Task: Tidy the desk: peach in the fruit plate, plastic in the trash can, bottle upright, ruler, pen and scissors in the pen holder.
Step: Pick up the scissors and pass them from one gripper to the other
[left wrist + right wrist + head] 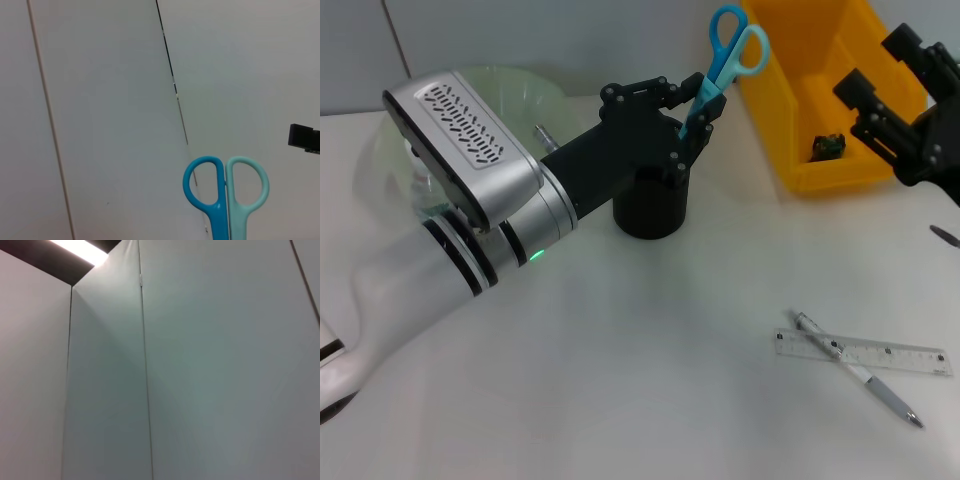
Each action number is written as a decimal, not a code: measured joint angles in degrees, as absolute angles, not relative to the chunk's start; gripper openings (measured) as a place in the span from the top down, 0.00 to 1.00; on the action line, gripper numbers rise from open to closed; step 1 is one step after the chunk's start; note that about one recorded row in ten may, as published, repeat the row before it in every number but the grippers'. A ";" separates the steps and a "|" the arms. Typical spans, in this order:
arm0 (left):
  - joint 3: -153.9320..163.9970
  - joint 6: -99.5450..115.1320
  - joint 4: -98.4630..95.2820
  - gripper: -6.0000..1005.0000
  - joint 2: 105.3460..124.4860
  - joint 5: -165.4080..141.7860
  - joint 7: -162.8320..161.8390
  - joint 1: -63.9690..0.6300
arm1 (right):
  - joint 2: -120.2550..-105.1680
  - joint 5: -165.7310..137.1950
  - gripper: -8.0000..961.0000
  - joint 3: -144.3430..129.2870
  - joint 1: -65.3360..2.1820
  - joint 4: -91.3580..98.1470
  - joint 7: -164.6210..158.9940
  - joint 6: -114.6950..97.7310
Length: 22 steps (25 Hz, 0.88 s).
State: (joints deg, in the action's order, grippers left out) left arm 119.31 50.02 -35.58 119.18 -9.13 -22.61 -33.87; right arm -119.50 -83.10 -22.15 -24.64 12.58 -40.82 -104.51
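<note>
While blue-handled scissors (720, 62) are pinched upright by left gripper (688, 115), black cylindrical pen holder (649, 205) lies directly below, at six o'clock; blades aimed downward. Right gripper (880, 95) moving, finger state indiscernible.

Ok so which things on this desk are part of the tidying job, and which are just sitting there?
Part of the job:
scissors, held by the left gripper over the pen holder
pen
ruler
glass fruit plate
yellow bin

Just there:
right gripper, moving over the bin
small dark object inside the bin
</note>
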 joint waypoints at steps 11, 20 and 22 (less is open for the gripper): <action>119.47 49.92 -35.45 0.67 119.18 -9.14 -22.58 -33.75 | -119.61 -79.75 0.15 -21.17 -30.00 1.02 -33.70 -100.75; 119.65 49.92 -35.61 0.67 119.18 -9.14 -22.58 -33.65 | -119.69 -80.20 0.15 -21.58 -31.90 -1.54 -32.71 -98.78; 119.65 49.92 -35.61 0.67 119.18 -9.14 -22.58 -33.65 | -119.74 -80.27 0.15 -21.60 -32.07 -1.66 -32.65 -98.12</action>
